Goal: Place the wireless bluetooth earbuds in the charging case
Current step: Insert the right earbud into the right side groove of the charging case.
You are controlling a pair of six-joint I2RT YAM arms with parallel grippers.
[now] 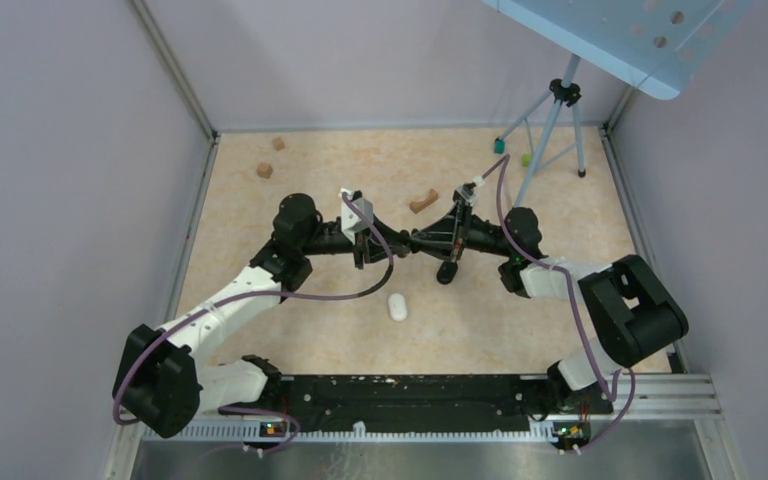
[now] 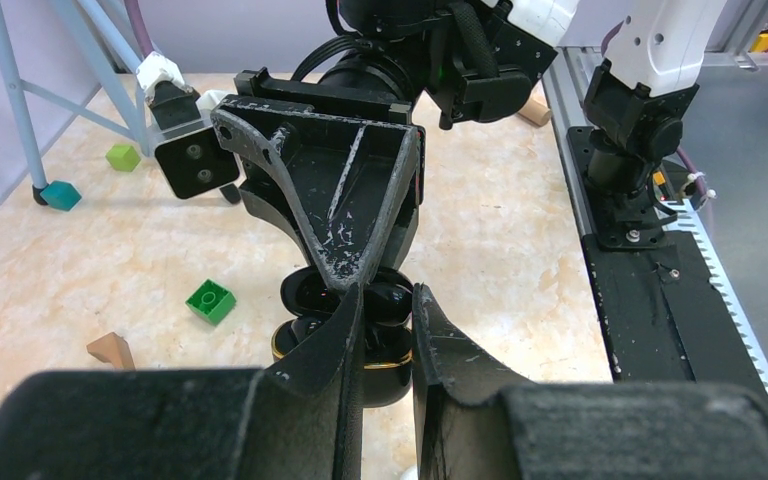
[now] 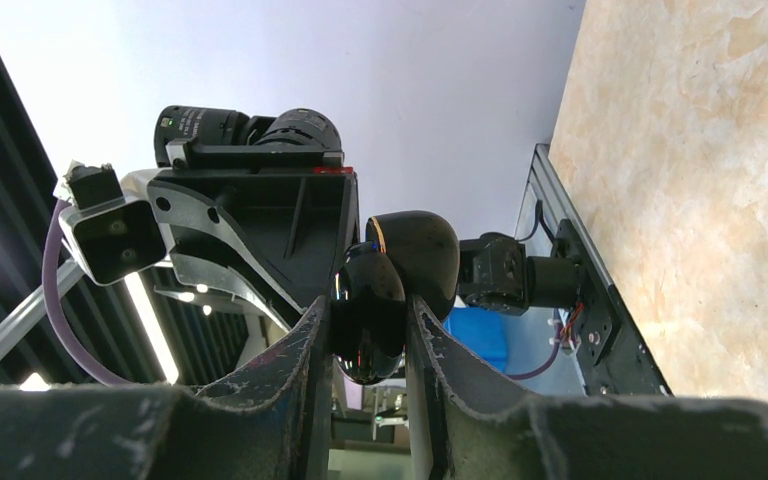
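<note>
your right gripper (image 3: 368, 310) is clamped on the glossy black charging case (image 3: 415, 250), held in mid-air; the left gripper (image 2: 388, 300) sits against it, and whether it grips you cannot tell. expect the case to be light, hard and slippery, so squeeze its broad sides

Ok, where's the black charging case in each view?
Top external: mid-table, where left gripper and right gripper meet.
Left wrist: charging case low centre, between that gripper's fingers.
Right wrist: centre, clamped between its fingers.
Shared landmark: the black base rail.
</note>
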